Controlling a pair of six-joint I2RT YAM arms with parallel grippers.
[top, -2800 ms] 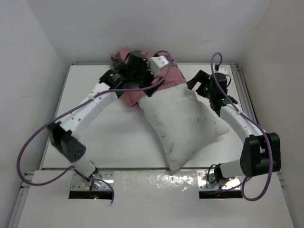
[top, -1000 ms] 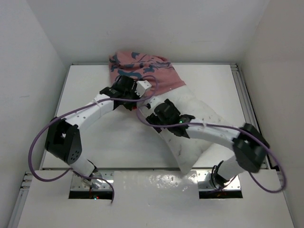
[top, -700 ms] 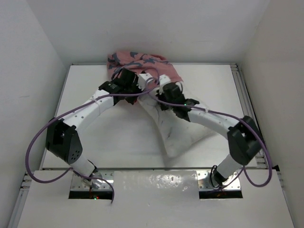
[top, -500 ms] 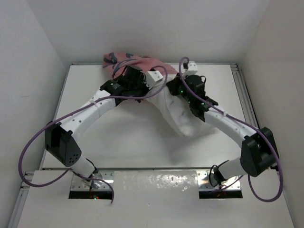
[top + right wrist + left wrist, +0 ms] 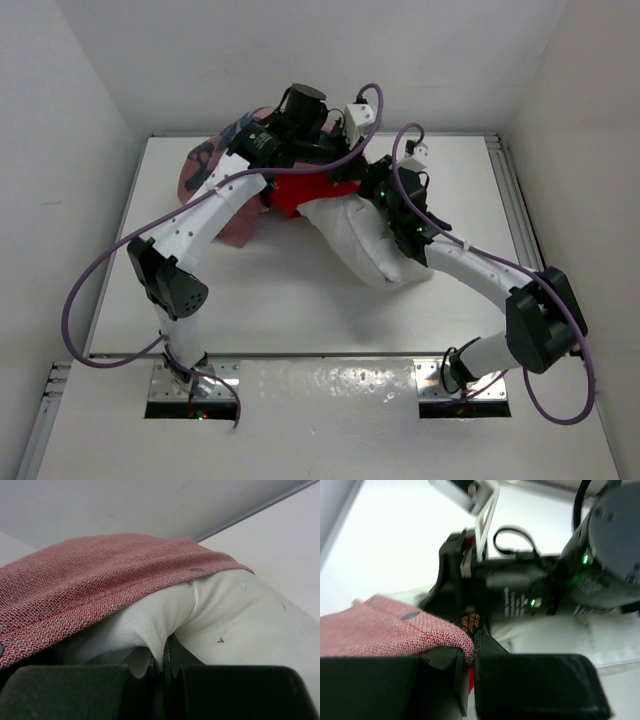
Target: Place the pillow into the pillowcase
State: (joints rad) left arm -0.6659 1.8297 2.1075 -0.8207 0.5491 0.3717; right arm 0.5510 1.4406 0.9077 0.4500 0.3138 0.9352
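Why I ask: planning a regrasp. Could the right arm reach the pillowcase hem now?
Probably, once it lets go: the right pincer is shut on the pillow, and the pillowcase hem lies uncovered just above.

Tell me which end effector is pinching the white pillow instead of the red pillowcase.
The right end effector: it nips a fold of white pillow fabric, while the left end effector clamps the red pillowcase edge.

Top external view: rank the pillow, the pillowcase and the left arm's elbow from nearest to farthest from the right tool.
1. pillow: pinched in the right tool itself, mid-table.
2. pillowcase: its red edge lies just left of the tool, draped over the pillow.
3. left arm's elbow: far off at the left, toward the near edge.
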